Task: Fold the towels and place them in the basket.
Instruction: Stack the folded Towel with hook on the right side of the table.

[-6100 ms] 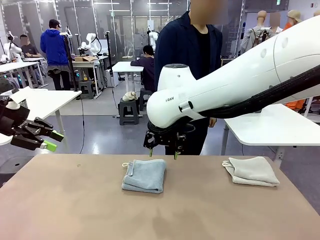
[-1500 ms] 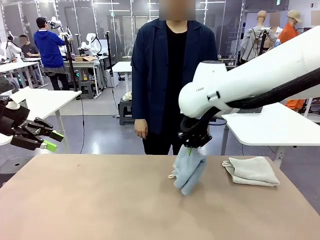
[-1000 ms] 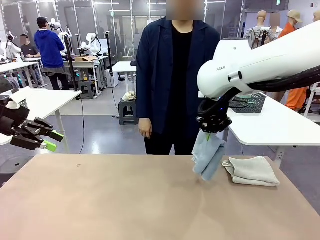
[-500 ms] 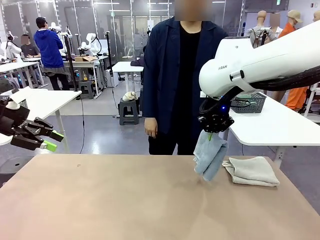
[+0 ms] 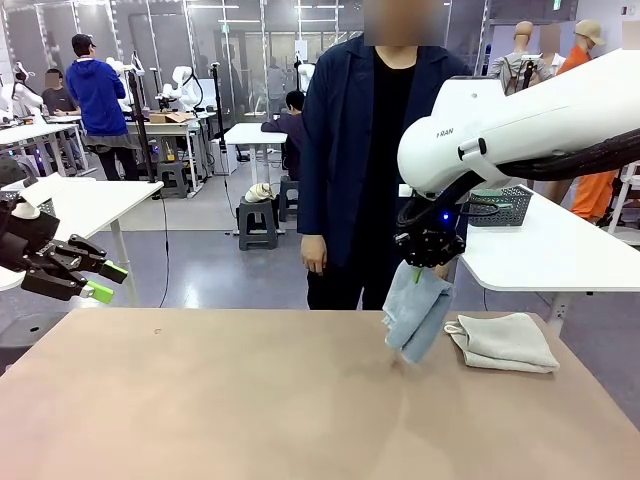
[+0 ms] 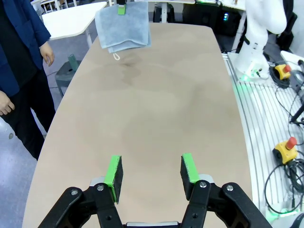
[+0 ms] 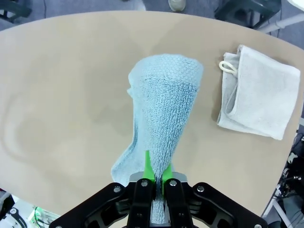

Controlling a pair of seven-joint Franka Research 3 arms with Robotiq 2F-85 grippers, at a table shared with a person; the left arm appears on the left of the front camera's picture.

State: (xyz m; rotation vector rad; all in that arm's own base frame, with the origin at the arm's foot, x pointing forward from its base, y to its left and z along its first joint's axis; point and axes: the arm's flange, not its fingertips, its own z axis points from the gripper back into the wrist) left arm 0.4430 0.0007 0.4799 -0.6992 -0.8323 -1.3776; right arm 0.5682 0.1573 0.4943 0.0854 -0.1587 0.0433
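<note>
The right gripper [image 5: 430, 262] has its fingers clamped on the top edge of a folded pale blue terry towel [image 5: 415, 315]. The towel hangs lengthwise, clear of the brown tabletop [image 5: 250, 400], near the far right edge and just beside a folded cream-white terry towel [image 5: 505, 343]. The dark grey lattice basket [image 5: 500, 205] stands on the white side table beyond, nearer this arm. The left gripper [image 6: 151, 176] holds its fingers apart, empty, off the left edge.

Grey floor [image 5: 200, 270], white tables [image 5: 530, 250], stool [image 5: 257, 220], bright lab
</note>
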